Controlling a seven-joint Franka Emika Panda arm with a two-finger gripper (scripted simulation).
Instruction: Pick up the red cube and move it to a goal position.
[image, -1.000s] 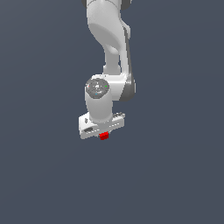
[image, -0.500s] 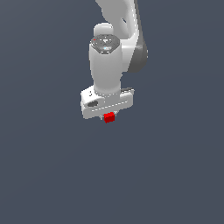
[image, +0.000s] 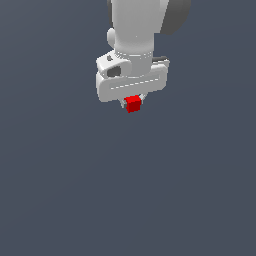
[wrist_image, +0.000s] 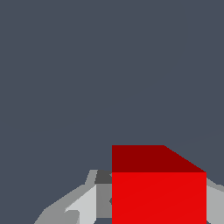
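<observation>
We see the pincer (image: 133, 103) pinching the red cube (image: 133, 104) between its fingers (wrist_image: 87, 202), the cube hanging just under the white hand. Compared with half a second ago, the arm (image: 142, 25) has swung closer to the camera and looms larger, and the cube has come along in the grip.

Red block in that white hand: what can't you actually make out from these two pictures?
- Goal position: no marker shows in either view.
- Fingers of the hand: mostly hidden in the exterior view, only small tips showing beside the cube; in the wrist view the picture's edge cuts them.
- Red cube: its lower part runs off the wrist view's edge.
- Arm: cut off by the exterior view's top edge.
</observation>
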